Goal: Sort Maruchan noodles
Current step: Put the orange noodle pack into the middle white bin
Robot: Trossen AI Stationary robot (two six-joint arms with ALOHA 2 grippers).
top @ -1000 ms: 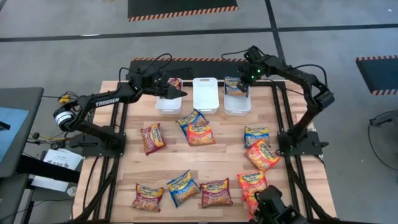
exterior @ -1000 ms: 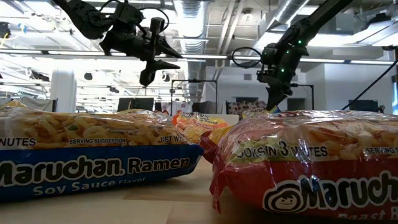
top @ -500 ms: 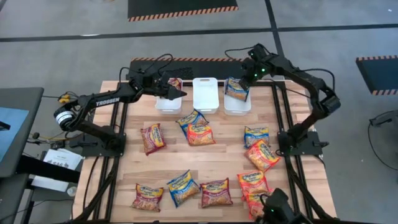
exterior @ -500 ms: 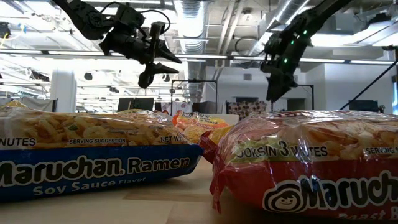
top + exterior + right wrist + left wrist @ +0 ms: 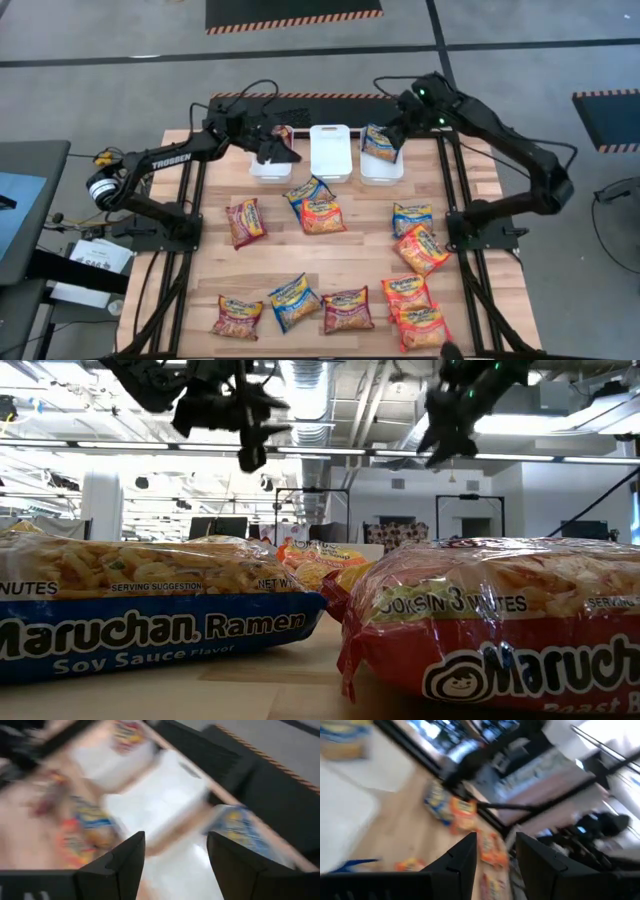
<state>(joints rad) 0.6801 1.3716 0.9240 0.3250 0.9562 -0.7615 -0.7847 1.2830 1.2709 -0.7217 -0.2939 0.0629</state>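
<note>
Three white bins stand in a row at the table's far edge. The left bin (image 5: 268, 166) holds a maroon Maruchan packet (image 5: 283, 132). In the right bin (image 5: 381, 165), a blue packet (image 5: 377, 143) lies tilted against the far end. My left gripper (image 5: 281, 152) hangs open over the left bin, with nothing between its fingers (image 5: 465, 857). My right gripper (image 5: 394, 138) is open too, above the right bin and clear of the blue packet (image 5: 235, 825). Several more maroon, orange and blue packets lie flat on the wooden table.
The middle bin (image 5: 331, 150) shows only white. Loose packets lie mid-table (image 5: 315, 205), at the right (image 5: 420, 248) and along the near edge (image 5: 294, 302). In the low view, two packets (image 5: 150, 610) (image 5: 500, 630) fill the foreground. Black frame rails run along both table sides.
My right gripper has opened, let go of the blue packet and risen toward the table's far right. The packet stays in the right bin. My left gripper has risen a little over the left bin and turned at the wrist.
</note>
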